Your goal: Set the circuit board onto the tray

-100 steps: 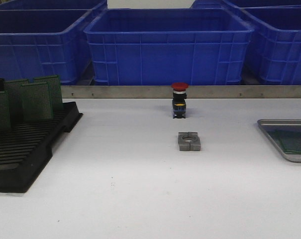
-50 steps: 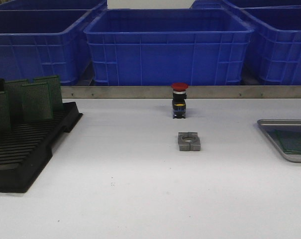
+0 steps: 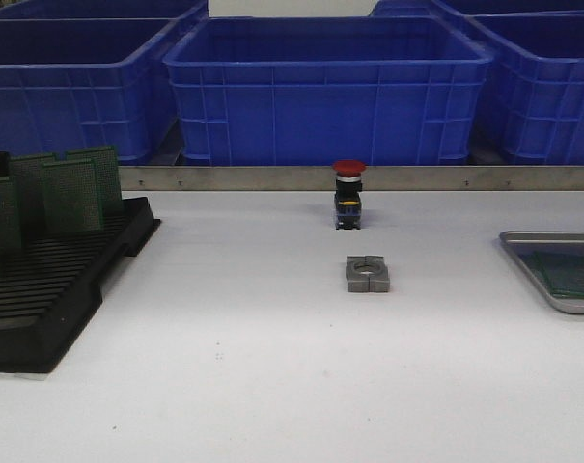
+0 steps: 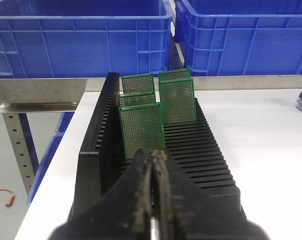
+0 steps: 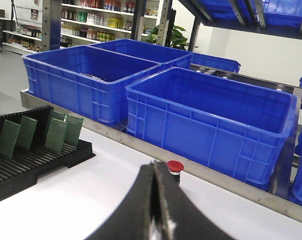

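Several green circuit boards (image 3: 71, 193) stand upright in a black slotted rack (image 3: 60, 289) at the table's left. The silver-grey tray (image 3: 552, 235) lies at the right edge, cut off by the frame, with a green board (image 3: 571, 275) flat on it. Neither gripper shows in the front view. In the left wrist view my left gripper (image 4: 153, 155) is shut and empty, well short of the nearest standing board (image 4: 141, 127) in the rack (image 4: 205, 160). In the right wrist view my right gripper (image 5: 154, 165) is shut and empty above the white table.
A red push button (image 3: 348, 193) and a grey metal block (image 3: 367, 273) stand mid-table. Blue crates (image 3: 325, 96) line the back behind a metal rail. The right wrist view shows the button (image 5: 174, 166) and the rack (image 5: 21, 165).
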